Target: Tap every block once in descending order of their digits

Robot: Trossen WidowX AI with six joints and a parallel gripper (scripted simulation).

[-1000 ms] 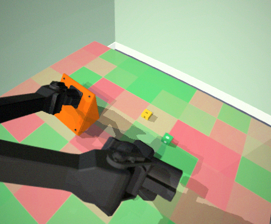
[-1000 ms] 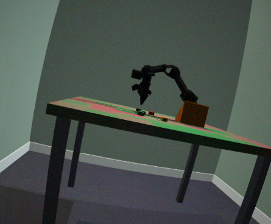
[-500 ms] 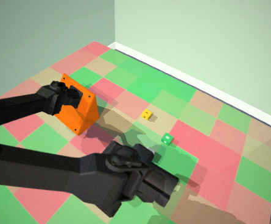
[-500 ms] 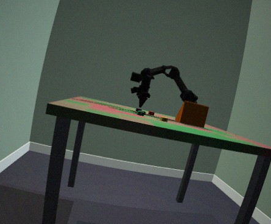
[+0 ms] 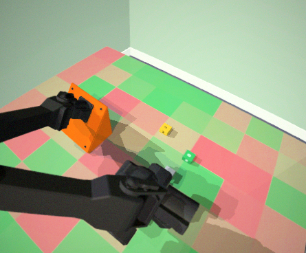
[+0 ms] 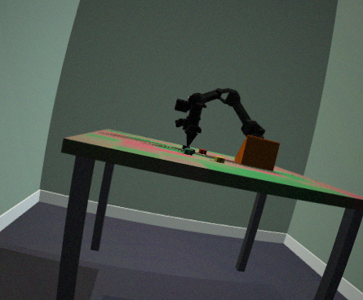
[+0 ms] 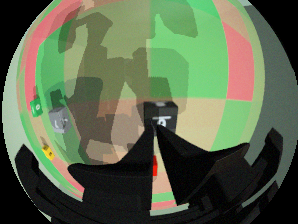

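Fingertips: mine, clenched on nothing, low at the black block; contact unclear. Red block: near the black block. Grey block: farther off. Risk: pressing too long or drifting sideways could shove the black block.

Arm is matte black, boxy links, rounded joint housings. Hand also black, two wedge-shaped fingers tapering to narrow tips.
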